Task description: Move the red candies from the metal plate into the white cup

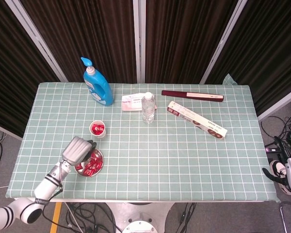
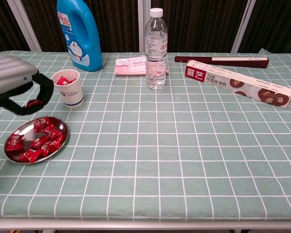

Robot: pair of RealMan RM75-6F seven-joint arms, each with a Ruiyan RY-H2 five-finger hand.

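Plainly, the long box (image 2: 239,83) reads "10米", the larger lettering "展艺".

Both views are evenly and brightly lit from above, with soft, short shadows. In the chest view the left hand (image 2: 17,85) is close to the lens and slightly soft at its edges, while the metal plate (image 2: 60,127) just below it shows pale glare on its bare rim. Beyond the hand the dark curtains (image 1: 184,39) swallow detail. The table (image 1: 184,160) lines stay straight and sharp.
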